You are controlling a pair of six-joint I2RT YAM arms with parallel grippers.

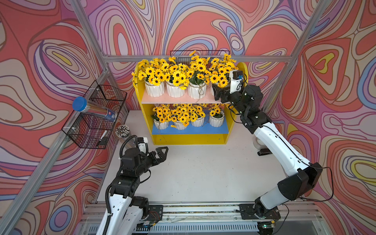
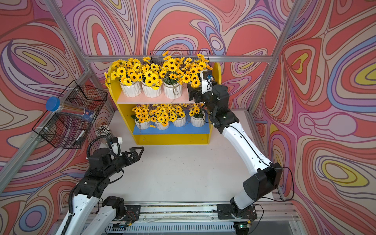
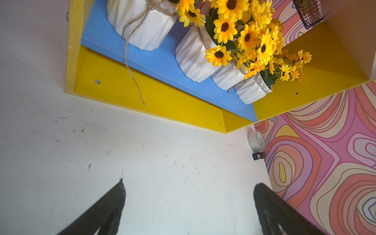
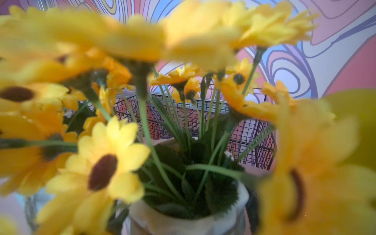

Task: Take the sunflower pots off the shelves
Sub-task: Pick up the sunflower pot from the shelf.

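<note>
My right pincer point(image 1: 217, 92) is spread as wide as it goes, set at the end pot point(image 4: 162, 224) on the pink board point(image 1: 175, 99) of the shelves point(image 1: 189, 139). Its blooms crowd my wrist camera, so I cannot tell whether my fingers touch the ribbed wall. I stand at its front, level with the white body. The flower heads overhang the rim, and a grab from above would crush them (and find nothing firm). The pot stands upright on the board, long axis vertical, mouth up, with stems rising and fanning out toward my wrist. I judge it not yet lifted.

Just past my pincer along the same board stands a twine-tied pot point(image 1: 197, 91), then two more, packed in a row. That is why I reckon the end one goes first: it is the nearest to my arm. Below my pincer, four more sunflower pots point(image 1: 216, 121) sit upright on the blue board point(image 1: 189, 130). Behind the blooms hangs a wire basket point(image 4: 183, 114).

Farthest off, across the table point(image 1: 203, 173), my left pincer point(image 1: 161, 153) hangs low. It is spread too, holds nothing and is aimed across the bare table in front of the shelves, ready for the lower row, I'd guess.
</note>
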